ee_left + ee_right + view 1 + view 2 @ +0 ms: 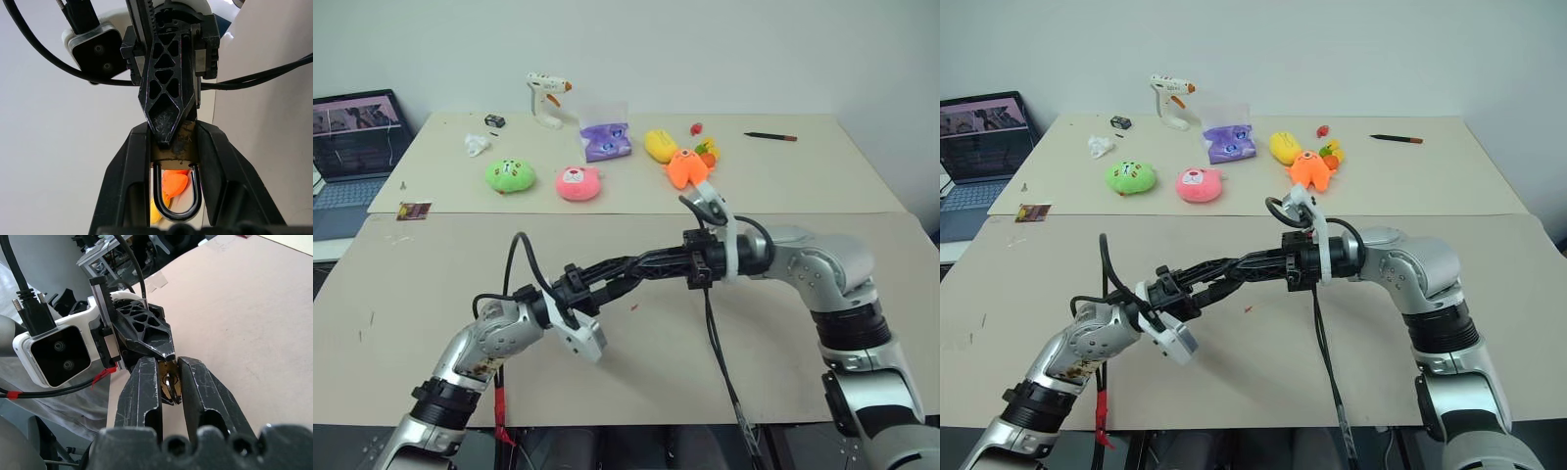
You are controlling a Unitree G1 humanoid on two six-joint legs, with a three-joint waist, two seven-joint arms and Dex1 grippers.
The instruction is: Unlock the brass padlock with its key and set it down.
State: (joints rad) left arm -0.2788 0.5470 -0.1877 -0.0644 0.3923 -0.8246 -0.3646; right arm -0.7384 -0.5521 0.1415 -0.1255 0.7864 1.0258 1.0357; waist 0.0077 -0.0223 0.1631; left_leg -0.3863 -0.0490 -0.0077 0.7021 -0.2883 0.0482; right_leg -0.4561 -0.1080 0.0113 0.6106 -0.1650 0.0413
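Over the near table (431, 284), well clear of its top, with the two arms meeting tip to tip. At left, in the left gripper (171, 142), clamped across its narrow side edges: the padlock (185, 142), brass body pinched between the two black fingers (124, 186), shackle (176, 213) looping back toward the wrist with an orange plush (174, 182) on the far table framed through it. By the look of it, both shackle legs seated in the body, so locked as yet. Just to the right, at the padlock's keyhole end: the key (169, 384), between the fingers of the right gripper (168, 369) but not pinched, the fingers closed on the padlock's brass body and pressed up against the left gripper's tips. Cannot tell how deep the key sits in the lock, or whether it is in at all, with the black fingers hiding the joint. So far, then: padlock lifted and steadied, right gripper just closed on its body to take it over from the left. Left to do, judging from this: let go with the left gripper, leaving the padlock in the right, turn the key, spring the shackle, lower the padlock to the table and let go.
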